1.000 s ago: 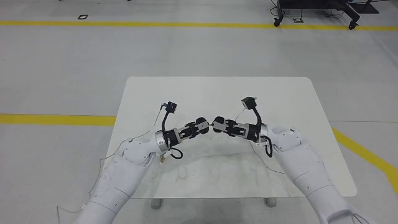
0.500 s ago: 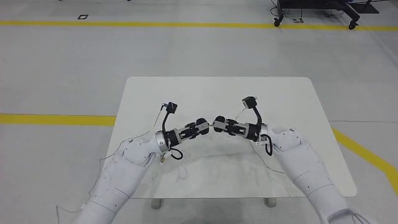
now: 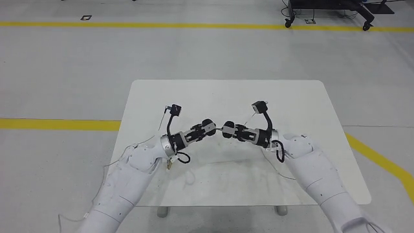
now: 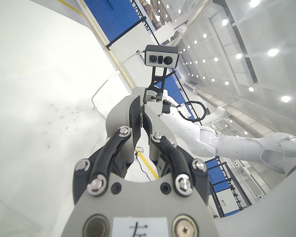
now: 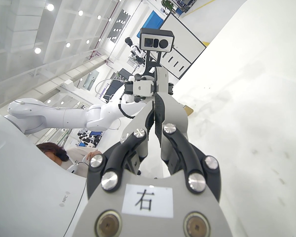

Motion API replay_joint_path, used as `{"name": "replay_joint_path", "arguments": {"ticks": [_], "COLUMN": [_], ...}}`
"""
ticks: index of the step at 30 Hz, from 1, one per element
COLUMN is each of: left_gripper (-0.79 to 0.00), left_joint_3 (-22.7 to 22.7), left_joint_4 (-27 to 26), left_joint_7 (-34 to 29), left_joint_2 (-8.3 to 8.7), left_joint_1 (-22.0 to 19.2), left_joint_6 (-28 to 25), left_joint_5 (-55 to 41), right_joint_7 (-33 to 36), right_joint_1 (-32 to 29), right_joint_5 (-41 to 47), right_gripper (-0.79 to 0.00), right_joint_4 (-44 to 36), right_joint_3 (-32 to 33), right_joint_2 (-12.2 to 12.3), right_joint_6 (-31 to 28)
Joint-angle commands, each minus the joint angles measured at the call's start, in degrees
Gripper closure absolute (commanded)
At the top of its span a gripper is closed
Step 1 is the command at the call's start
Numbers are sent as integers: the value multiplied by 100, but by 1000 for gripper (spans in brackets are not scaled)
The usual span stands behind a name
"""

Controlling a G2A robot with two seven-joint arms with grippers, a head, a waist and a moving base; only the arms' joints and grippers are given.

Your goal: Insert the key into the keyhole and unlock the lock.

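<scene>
Two grippers meet tip to tip above the middle of the table [image 3: 291,103]. The left gripper [image 3: 211,128] has its pads pressed together; what they pinch, if anything, cannot be told. Since the earlier frames it has edged slightly leftward and toward the far edge (its wrist camera moved with it). The right gripper [image 3: 224,129] also has its pads pressed together, position unchanged. Where the key and the lock are cannot be told; a small tan object [image 5: 189,109] shows just beside the left gripper's wrist, identity unclear
</scene>
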Motion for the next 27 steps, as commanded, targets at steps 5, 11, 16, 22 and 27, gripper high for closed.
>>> {"name": "replay_joint_path", "arguments": {"ticks": [5,11,16,22,27], "left_gripper": [-785,-785,-785,-785,-785], "left_joint_3": [-260,-903,-1642,-2150,-2484], "left_joint_4": [-290,-1396,-2864,-3997,-4343], "left_joint_7": [493,60,-391,-1410,-1823], "left_joint_2": [43,257,471,673,786], "left_joint_1": [163,522,1082,1773,2336], "left_joint_6": [-51,193,855,1670,2125], "left_joint_5": [63,518,1453,2897,3782], "right_joint_7": [-264,-358,-358,-358,-358], "right_joint_1": [-69,-90,-90,-90,-90], "right_joint_5": [14,-21,-21,-21,-21], "right_gripper": [0,0,0,0,0], "right_joint_4": [48,156,156,156,156], "right_joint_3": [169,289,289,289,289], "right_joint_2": [48,84,84,84,84], "right_joint_6": [-165,-222,-222,-222,-222]}}
